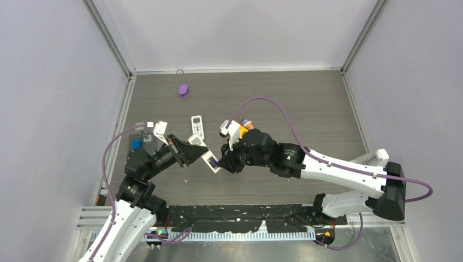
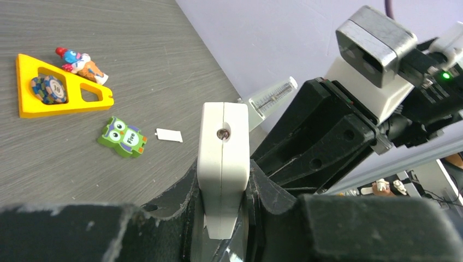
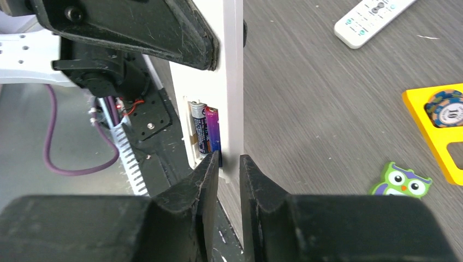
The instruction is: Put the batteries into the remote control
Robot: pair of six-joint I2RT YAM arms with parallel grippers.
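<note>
1. Nearest to the arm bases, the left gripper (image 1: 190,151) is pressed onto the remote control (image 2: 223,147), one finger on each long side. It holds it lifted over the table (image 1: 306,109), with the open compartment turned to the other arm.
2. In this compartment two cells lie side by side: a purple battery (image 3: 211,131) and a silver-blue battery (image 3: 196,115) next to it.
3. The right gripper (image 3: 229,170) has its fingers nearly together, astride the thin side wall of the remote control. One tip is at the end of the purple battery. Whether it really pinches something, I cannot tell.
4. I judge a battery to be light, stiff and smooth, so it rolls and slips easily. It is better to take it across the middle of the barrel and to press it in at the end. The remote control is hollow plastic, safe to hold by its sides.
5. The right wrist view and the top view show the batteries; the left wrist view shows just the end face of the remote control. That view alone shows a white flat piece (image 2: 169,135), perhaps the cover, near the owl block (image 2: 123,136).
6. Farther out lies a second remote (image 1: 197,126). Farthest is a small purple object (image 1: 183,90), seen only from the top.
</note>
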